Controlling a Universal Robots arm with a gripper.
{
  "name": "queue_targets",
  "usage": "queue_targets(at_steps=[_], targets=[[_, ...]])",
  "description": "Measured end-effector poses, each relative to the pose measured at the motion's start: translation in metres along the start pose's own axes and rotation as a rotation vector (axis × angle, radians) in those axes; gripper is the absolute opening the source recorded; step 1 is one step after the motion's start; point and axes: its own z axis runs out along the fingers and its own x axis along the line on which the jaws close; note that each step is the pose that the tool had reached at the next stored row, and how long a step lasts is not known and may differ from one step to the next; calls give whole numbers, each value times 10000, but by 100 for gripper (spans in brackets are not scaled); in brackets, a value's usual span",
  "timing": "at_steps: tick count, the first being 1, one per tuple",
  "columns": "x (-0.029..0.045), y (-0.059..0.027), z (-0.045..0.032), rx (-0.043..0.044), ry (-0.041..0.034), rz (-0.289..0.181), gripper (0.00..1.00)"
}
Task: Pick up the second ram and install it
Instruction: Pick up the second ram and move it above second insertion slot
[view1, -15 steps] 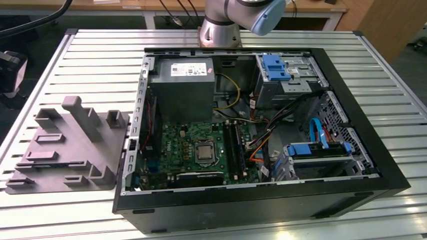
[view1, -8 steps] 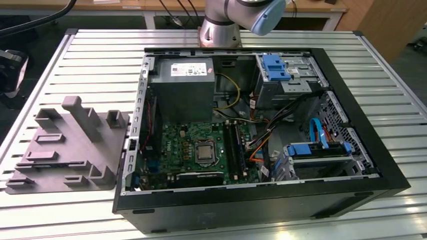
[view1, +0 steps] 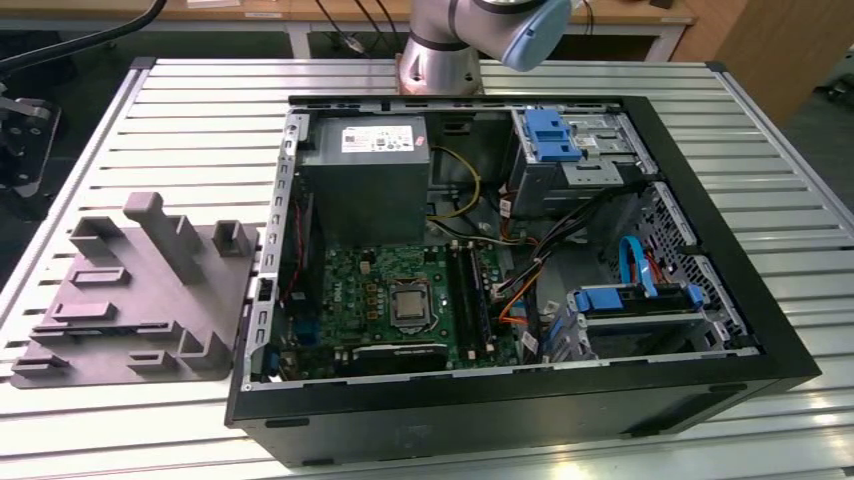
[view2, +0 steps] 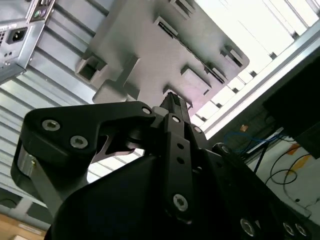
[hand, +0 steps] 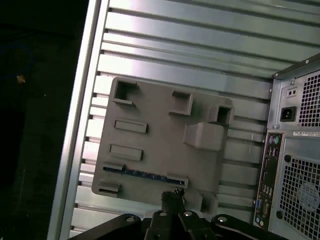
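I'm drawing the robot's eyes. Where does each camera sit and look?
Exterior view: off the arm, high up, looking down into the open PC; the arm's base shows.
First wrist view: on the wrist, facing the plate holding the ram; the tool shows.
Second wrist view: on the wrist, close behind the tool, facing the plate.
All three share the plate.

Grey fixture plate (hand: 160, 135), possibly ram (hand: 145, 175) slotted

Print on the power supply label (view1: 367, 139) is unreadable
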Motion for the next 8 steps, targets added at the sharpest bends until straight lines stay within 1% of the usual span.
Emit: queue_targets(at_steps=[8], targets=[[2,-2,56,-39,58,-1460,10]])
